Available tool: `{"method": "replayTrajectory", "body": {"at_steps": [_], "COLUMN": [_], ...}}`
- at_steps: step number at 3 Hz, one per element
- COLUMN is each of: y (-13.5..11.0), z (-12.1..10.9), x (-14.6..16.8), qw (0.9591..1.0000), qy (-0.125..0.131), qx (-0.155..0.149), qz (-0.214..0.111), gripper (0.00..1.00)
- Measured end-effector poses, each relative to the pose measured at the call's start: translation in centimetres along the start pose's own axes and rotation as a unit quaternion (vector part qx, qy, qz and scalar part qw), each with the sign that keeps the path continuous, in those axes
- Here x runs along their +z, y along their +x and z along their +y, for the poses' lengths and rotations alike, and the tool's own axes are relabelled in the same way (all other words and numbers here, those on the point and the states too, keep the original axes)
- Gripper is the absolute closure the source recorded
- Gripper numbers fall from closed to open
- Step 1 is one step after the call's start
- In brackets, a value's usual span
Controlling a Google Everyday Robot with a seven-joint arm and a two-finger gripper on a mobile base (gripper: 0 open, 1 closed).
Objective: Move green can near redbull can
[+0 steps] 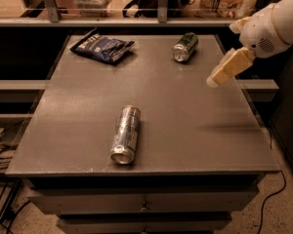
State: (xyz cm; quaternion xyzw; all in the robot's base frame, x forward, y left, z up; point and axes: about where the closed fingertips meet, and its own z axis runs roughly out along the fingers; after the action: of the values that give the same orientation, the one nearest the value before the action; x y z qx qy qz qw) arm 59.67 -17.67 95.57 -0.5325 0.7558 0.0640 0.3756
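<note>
my gripper (219, 76) hovered above table (78, 130), grasp I couldn't tell | green can (185, 46) lay sideways at back, well apart from redbull can (125, 134) | risk: glancing contact could roll it off

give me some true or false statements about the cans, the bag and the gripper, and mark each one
1. The green can lies on its side at the far end of the table. True.
2. The redbull can stands upright. False: it lies on its side near the front edge.
3. The gripper holds the green can. False: it hangs above the table, apart from both cans.
4. A blue snack bag lies on the table. True.
5. The cans touch. False: they lie apart.
</note>
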Motion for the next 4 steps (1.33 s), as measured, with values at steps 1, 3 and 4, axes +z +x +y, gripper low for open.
{"method": "replayTrajectory", "body": {"at_steps": [1, 3, 4], "y": [-0.3, -1.2, -1.6], "z": [-1.9, -6.5, -8.4], "x": [2.2, 8.2, 11.3], "qw": [0.9989, 0.9921, 0.9900], "qy": [0.022, 0.036, 0.024], "qx": [0.029, 0.085, 0.100], "qz": [-0.029, -0.086, -0.096], "gripper": [0.00, 0.00, 0.00]}}
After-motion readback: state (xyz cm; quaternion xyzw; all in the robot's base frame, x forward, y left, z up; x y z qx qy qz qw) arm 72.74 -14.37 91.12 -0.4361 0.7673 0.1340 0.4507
